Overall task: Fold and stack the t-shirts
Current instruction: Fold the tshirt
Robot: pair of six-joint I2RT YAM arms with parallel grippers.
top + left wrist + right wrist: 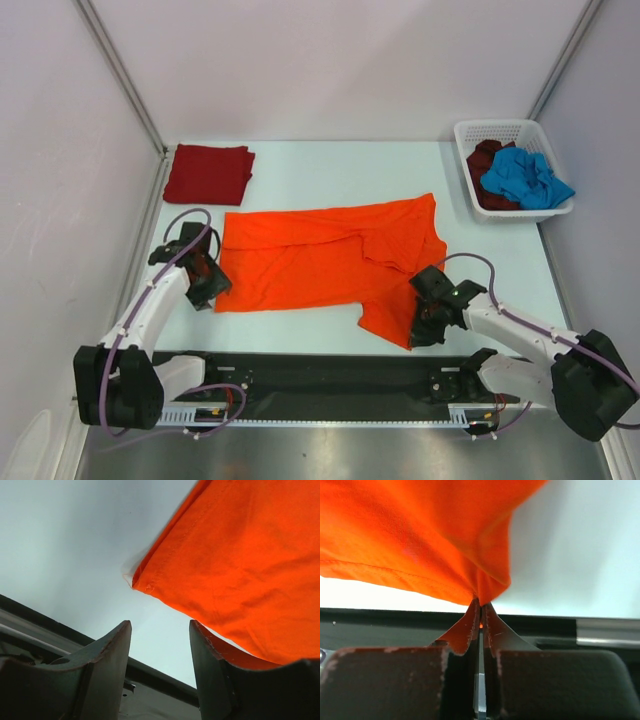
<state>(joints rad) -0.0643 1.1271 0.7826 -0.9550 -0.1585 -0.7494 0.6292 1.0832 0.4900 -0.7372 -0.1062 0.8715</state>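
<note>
I see the folded dark red shirt (208, 172) at the far left of the table (320, 165). My left gripper (160, 626) has its jaws half open and grips nothing, just beside the near left corner of the orange shirt (320, 262), which lies spread mid-table. My right gripper (480, 605) is clamped on that shirt's near right edge. At far right, the basket (462, 135) holds the blue shirt (525, 178) and the maroon shirt (487, 158).

A spread t-shirt (320, 260) lies mid-worktop (330, 170). A folded t-shirt (208, 172) sits behind it, far left. The basket (500, 130) at far right holds two crumpled t-shirts (525, 178). The left hand (211, 291) and right hand (422, 330) flank the near corners.
</note>
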